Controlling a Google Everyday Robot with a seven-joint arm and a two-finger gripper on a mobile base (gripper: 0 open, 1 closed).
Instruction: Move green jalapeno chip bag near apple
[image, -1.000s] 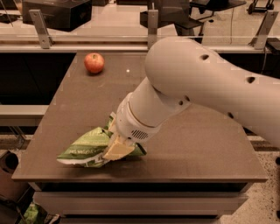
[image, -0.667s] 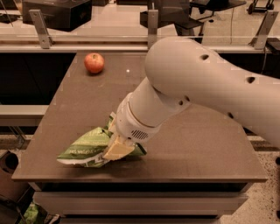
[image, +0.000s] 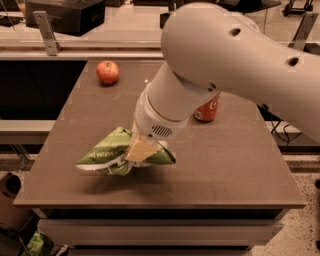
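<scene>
The claw (image: 140, 150) is clamped on the chip bag (image: 106, 151) at its crumpled middle; the foil likely handles light, soft, slippery.

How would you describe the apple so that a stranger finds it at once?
Start from the brown table. The apple sits alone near its far left corner, away from the gripper, which holds the green bag near the front. It is round and red, unlike the cylindrical can.
</scene>
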